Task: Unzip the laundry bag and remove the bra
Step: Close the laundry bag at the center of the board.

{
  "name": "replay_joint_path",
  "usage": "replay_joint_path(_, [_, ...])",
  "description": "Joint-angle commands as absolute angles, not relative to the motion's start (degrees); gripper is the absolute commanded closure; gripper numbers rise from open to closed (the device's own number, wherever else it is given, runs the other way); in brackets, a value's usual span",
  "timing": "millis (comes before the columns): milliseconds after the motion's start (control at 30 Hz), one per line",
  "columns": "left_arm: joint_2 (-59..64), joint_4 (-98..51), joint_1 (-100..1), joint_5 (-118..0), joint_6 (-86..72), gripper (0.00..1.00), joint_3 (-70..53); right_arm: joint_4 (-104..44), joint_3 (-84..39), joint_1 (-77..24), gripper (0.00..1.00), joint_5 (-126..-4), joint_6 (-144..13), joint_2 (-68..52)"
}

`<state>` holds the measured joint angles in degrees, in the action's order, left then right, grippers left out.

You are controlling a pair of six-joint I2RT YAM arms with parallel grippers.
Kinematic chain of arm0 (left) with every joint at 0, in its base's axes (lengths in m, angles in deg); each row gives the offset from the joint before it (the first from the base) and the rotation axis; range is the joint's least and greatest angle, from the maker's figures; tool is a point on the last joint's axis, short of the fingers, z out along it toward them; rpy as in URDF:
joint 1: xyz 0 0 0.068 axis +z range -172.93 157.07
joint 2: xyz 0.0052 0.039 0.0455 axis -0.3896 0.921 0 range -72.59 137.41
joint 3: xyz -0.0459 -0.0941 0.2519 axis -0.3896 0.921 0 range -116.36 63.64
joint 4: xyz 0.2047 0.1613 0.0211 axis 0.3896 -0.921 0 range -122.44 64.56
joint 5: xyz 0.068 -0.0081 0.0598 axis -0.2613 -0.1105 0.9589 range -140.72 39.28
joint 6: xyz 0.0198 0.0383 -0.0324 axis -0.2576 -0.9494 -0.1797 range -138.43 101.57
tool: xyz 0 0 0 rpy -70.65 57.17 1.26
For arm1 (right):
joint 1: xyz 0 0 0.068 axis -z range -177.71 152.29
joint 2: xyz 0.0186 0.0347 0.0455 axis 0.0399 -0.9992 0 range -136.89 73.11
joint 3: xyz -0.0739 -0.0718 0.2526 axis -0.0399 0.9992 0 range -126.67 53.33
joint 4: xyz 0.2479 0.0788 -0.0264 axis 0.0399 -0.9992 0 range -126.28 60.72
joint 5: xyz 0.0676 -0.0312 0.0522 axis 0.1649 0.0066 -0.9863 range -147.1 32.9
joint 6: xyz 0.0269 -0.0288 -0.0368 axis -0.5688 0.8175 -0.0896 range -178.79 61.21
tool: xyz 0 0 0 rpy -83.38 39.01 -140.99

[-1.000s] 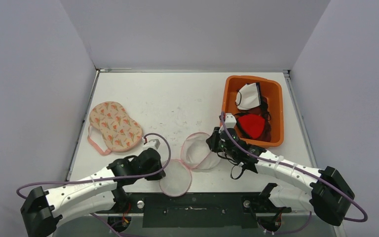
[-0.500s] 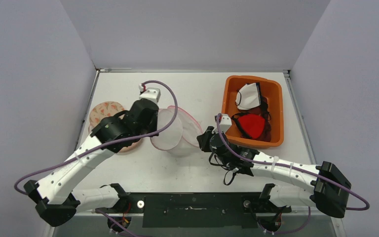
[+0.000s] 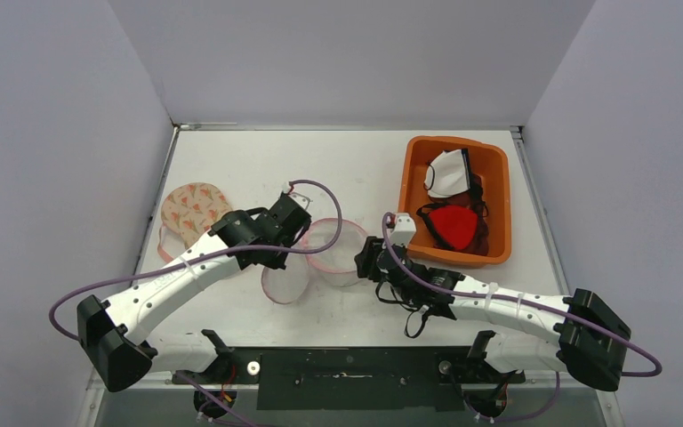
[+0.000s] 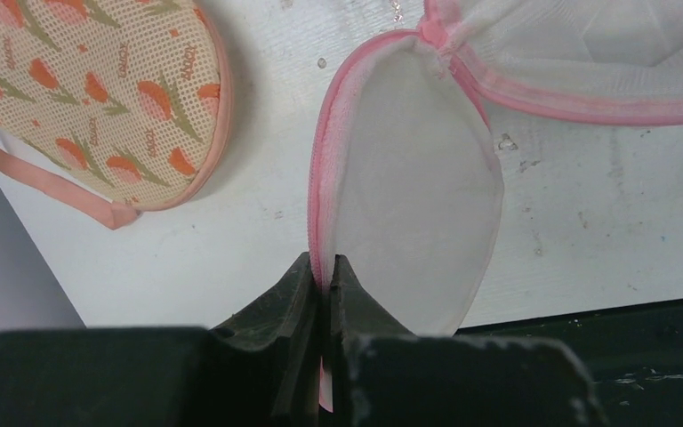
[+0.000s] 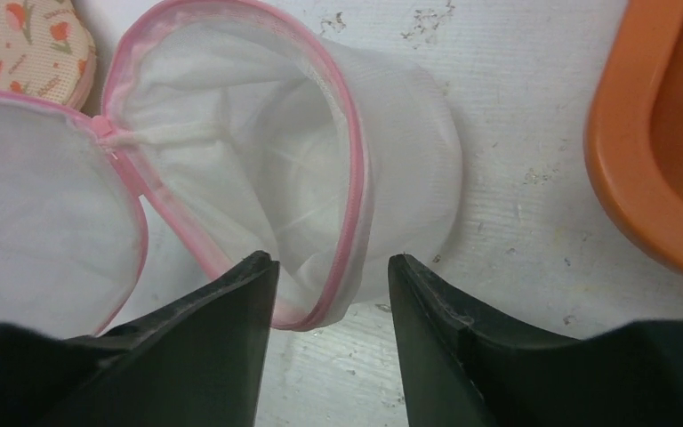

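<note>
I judge the task nearly done: the bag [image 3: 331,253] is unzipped and looks empty. My left claw [image 4: 323,283] pinches its flap [image 4: 409,205]; the bra [image 4: 98,98] lies on the counter [image 3: 258,160], left of this claw. My right claw [image 5: 333,276] is open, straddling the bag's rim.

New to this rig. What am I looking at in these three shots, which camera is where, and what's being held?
Two robot arms with two-finger grippers are bolted at the near edge of a white table. The wide picture comes from a fixed camera above and behind them. The other two come from a camera on each wrist, so the dark shapes at the bottom are that arm's own fingers.

In the middle lies a white mesh laundry bag with pink zip trim, unzipped, its round lid folded out beside it. The left gripper is shut on the lid's pink edge. The right gripper is open, with fingers either side of the bag's rim.

A floral mesh pouch lies at left. An orange bin at right holds a red garment and a white garment.
</note>
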<state>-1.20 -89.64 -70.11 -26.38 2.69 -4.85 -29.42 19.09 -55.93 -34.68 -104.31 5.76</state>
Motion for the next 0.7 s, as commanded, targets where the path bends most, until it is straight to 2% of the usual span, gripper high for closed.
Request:
replay_joint_path(0, [-1.40, -87.68, -69.95, -27.97, 0.58, 1.00, -6.18, -31.22, 16.36, -56.13, 0.42, -34.38, -99.52, 6.14])
replay_joint_path(100, [-2.16, -87.30, -69.95, -30.01, -0.53, 1.00, -6.84, -33.48, 13.97, -55.00, 0.28, -35.05, -95.89, 6.53])
replay_joint_path(200, [-2.53, -86.91, -69.95, -31.91, -1.40, 1.00, -7.33, -34.24, 11.72, -51.40, 0.24, -37.85, -92.12, 6.81])
replay_joint_path(367, [-3.13, -85.81, -69.91, -34.51, -2.08, 1.00, -6.95, -31.51, 9.48, -45.65, 0.24, -46.86, -85.79, 4.88])
replay_joint_path(467, [-3.48, -85.53, -69.87, -36.27, -2.32, 1.00, -6.82, -31.82, 7.22, -44.49, 0.28, -49.13, -84.31, 1.57])
replay_joint_path(667, [-3.85, -83.93, -69.03, -42.40, -1.22, 1.00, -7.65, -20.79, 14.07, -49.09, 0.30, -53.40, -77.17, 11.54])
